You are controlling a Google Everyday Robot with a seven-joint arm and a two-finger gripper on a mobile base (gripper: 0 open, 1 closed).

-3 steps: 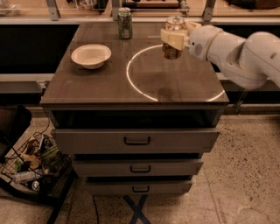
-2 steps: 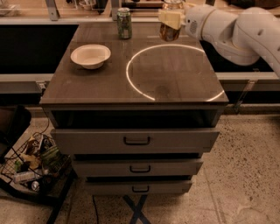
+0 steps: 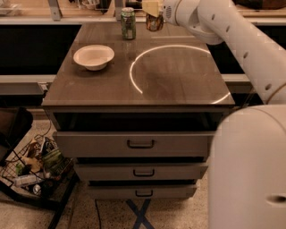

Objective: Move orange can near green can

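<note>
Cream-coloured, the claw (image 3: 152, 9) is at the far edge of the dark surface (image 3: 178, 85), closed on the upper part of the orange can (image 3: 154, 22). The can hangs upright directly beneath the claw, and its base does not touch the surface. The green can (image 3: 128, 23) stands upright on the surface just beside the claw, to its left as the camera sees it. A narrow gap separates it from the orange can, so the two do not touch. Farther left of the claw and nearer the camera, a white bowl (image 3: 94, 57) rests on the surface. A bright arc of light (image 3: 134, 74) curves across the surface in front of the claw. From the claw, the white arm (image 3: 241, 40) runs off to the right and back toward the camera, filling the lower right. Below the surface are three drawers (image 3: 134, 144) with dark handles. A wire basket (image 3: 31, 172) of clutter sits on the floor, well apart from the claw, at the lower left.
</note>
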